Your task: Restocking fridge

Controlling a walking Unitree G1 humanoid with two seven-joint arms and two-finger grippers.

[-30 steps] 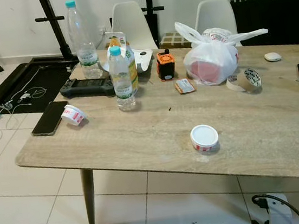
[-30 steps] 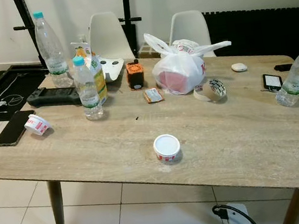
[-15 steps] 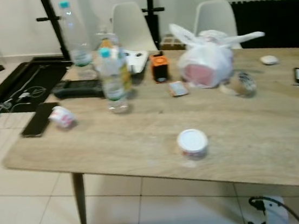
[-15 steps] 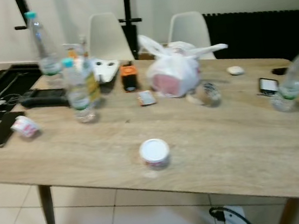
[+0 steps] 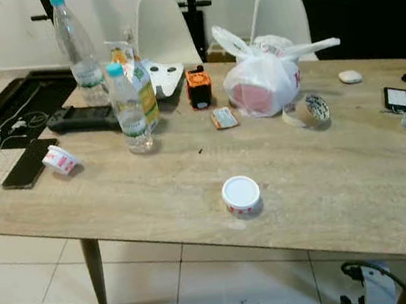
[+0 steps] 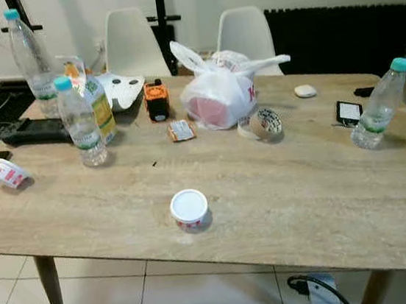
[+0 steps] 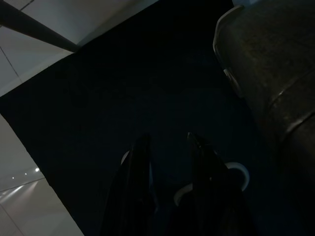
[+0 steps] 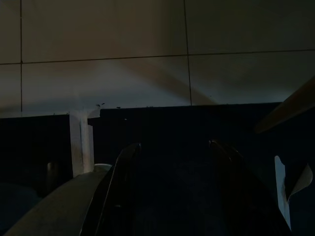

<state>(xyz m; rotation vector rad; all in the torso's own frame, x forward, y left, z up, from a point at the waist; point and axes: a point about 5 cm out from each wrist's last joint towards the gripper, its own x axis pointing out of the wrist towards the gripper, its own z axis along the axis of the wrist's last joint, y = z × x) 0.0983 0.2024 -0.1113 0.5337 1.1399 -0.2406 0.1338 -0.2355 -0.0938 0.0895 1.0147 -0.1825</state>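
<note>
I'm stepping closer to the bench [image 5: 120, 199], white tub [image 5: 241, 195] nearing, both pincers [image 7: 167, 147] [image 8: 172, 147] hanging parted, holding nothing yet.

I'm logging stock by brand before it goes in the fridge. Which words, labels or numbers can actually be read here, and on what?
None can be read in full.
Water bottles: green-and-white labels, print too small.
Juice carton: print blurred.
Round tub and tipped cup: red markings, illegible.
White plastic bag: red print at the side, only a fragment, unreadable.
Tape roll: pattern, no legible words.
</note>
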